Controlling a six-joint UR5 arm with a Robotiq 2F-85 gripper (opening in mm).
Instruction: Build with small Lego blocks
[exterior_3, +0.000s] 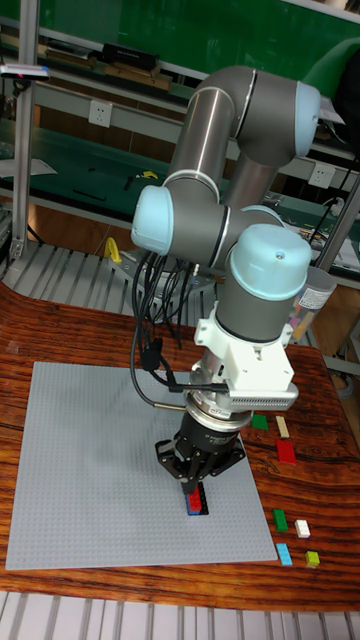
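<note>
A large grey baseplate (100, 470) lies on the wooden table. My gripper (196, 487) points straight down over the plate's right part. Its black fingers are closed around a red brick (193, 497), which sits on or just above a dark blue brick (203, 505) on the plate. I cannot tell whether the red brick is pressed onto the blue one. The fingers hide only the far end of the red brick.
Loose bricks lie on the wood right of the plate: a green one (260, 423), a cream one (283, 427), a red one (287, 452), a green one (280, 518), a white one (302, 529), a light blue one (285, 555) and a lime one (312, 559).
</note>
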